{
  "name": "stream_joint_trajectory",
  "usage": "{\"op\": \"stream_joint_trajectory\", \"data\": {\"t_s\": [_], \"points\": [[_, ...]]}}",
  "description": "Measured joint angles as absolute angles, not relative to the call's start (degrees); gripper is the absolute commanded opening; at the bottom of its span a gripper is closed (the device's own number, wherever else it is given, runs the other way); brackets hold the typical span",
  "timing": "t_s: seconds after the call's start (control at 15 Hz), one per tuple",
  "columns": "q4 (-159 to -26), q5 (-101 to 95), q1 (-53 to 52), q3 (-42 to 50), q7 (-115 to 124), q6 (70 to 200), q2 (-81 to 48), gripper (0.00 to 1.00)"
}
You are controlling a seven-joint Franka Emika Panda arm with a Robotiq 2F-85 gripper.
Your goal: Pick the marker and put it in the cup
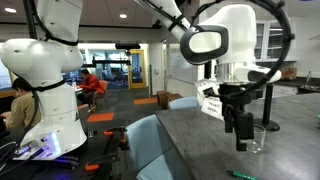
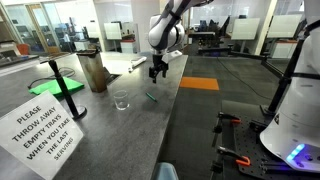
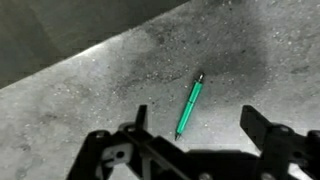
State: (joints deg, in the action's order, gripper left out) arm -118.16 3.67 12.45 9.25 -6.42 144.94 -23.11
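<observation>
Robotiq gripper (image 2: 158, 73) is hovering above the grey table (image 2: 135, 128), and in the wrist view its fingers (image 3: 255, 122) are standing spread wide apart, pinching nothing. The green marker (image 3: 190, 105) is lying flat on the table beneath the gap between those fingers, not touching either one. In both exterior views the clear cup (image 2: 121, 100) is standing upright on the same table, near the marker but apart from it.

marker (image 2: 152, 97) a tiny sliver, cup (image 1: 259, 140) perhaps partly behind gripper (image 1: 242, 146) in first exterior view
</observation>
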Motion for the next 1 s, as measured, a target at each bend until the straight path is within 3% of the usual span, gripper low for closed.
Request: {"op": "stream_joint_trajectory", "data": {"t_s": [0.4, 0.93, 1.0], "points": [[-106.08, 5.13, 14.85, 8.74, -5.88, 141.06, -35.39, 1.0], [-100.64, 5.13, 14.44, 7.98, -2.8, 140.71, -42.27, 1.0], [-100.22, 5.13, 14.37, 7.81, -2.48, 140.78, -42.77, 0.94]]}}
